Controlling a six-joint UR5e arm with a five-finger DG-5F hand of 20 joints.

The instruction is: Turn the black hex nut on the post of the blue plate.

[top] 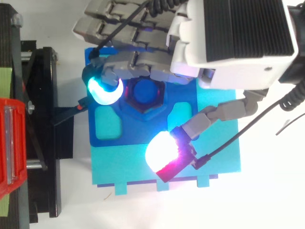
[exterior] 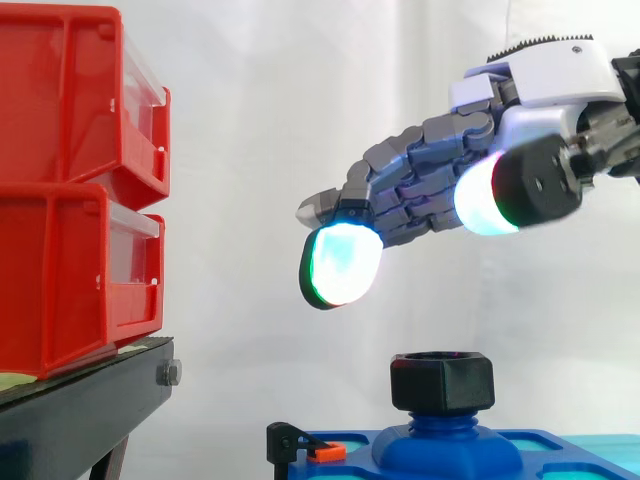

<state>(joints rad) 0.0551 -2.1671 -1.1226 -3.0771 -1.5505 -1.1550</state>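
The black hex nut (exterior: 442,382) sits on the blue post (exterior: 445,440) of the blue plate (exterior: 560,452). From above, the black hex nut (top: 144,94) shows around the post's blue top, in the middle of the blue plate (top: 108,126). My hand (exterior: 430,185) hovers well above the nut without touching it, fingers stretched out to the left and relaxed, thumb apart. A fingertip pad (exterior: 341,263) glows green-white above and left of the nut. Seen from the top, the hand (top: 143,38) covers the plate's far side, with its thumb pad (top: 162,150) over the cyan base.
Two stacked red bins (exterior: 75,190) stand on a black stand (exterior: 85,400) at the left. A small black clamp with an orange tab (exterior: 305,447) sits at the plate's left edge. The plate rests on a cyan base (top: 209,162).
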